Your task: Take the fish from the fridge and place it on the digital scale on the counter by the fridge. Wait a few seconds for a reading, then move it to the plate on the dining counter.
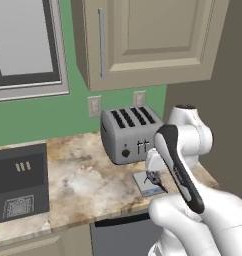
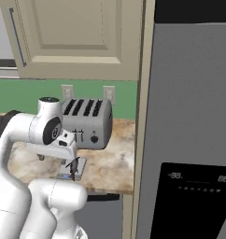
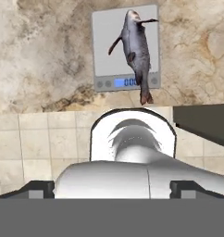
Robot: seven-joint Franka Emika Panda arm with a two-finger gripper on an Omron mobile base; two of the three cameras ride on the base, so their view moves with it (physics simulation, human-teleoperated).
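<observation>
The dark grey fish (image 3: 136, 51) lies lengthwise on the small pale digital scale (image 3: 104, 46), and its tail hangs over the scale's display edge. The scale (image 1: 143, 181) rests near the front edge of the mottled stone counter (image 1: 88, 175), just ahead of the toaster. My gripper (image 3: 111, 187) hovers above the scale, open, with nothing between its fingers and clear of the fish. From the right base camera the gripper (image 2: 57, 158) hangs over the scale (image 2: 81, 164), left of the grey fridge (image 2: 194, 116). The plate and the dining counter are out of view.
A silver four-slot toaster (image 1: 128, 132) stands right behind the scale. A dark sink is set into the counter's left end. Beige wall cabinets (image 1: 148, 40) hang overhead, and a tall side panel (image 2: 139, 140) separates the counter from the fridge.
</observation>
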